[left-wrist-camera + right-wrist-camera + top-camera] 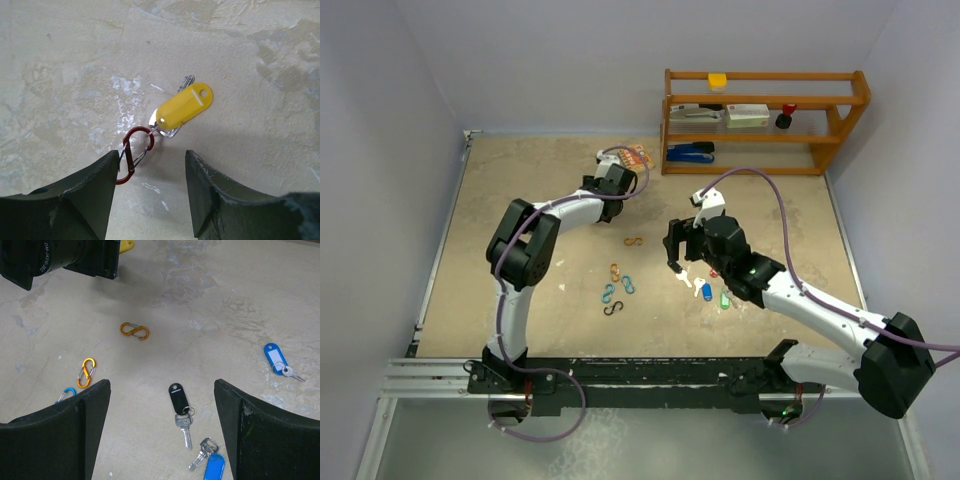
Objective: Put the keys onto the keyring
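Hovering over scattered keys, both pincers spread and empty

Seen from above, two black-and-white arms reach out over a beige, scuffed counter (540, 200). The left arm stretches to the far middle of the counter, and the right arm bends in toward the centre. A wooden shelf (765, 76) stands at the far right.

The left pincer (150, 192) hangs over the counter with its fingers spread and nothing between them. Just ahead of it a key with a yellow tag (184, 106) lies flat, its metal blade poking out from under the tag. A red S-shaped clip (131, 155) touches the ring at the tag's near end. In the wrist view the clip sits right against the inner edge of the finger on the picture's left. The clip is hooked through the ring.

The right pincer (162, 427) is also spread wide and holds nothing. On the counter below, between its fingers, lies a key with a black tag (177, 393). Near it, at the bottom edge, is a key with a blue tag (214, 468), partly cut off. A second blue-tagged key (276, 359) lies well apart, off to the right. Farther out on the left lie an orange S-shaped clip (134, 330) and a second orange clip (87, 372). A blue clip (65, 394) peeks from behind the left-hand finger. In the overhead view, a green-tagged key (724, 299) lies beside the right forearm.
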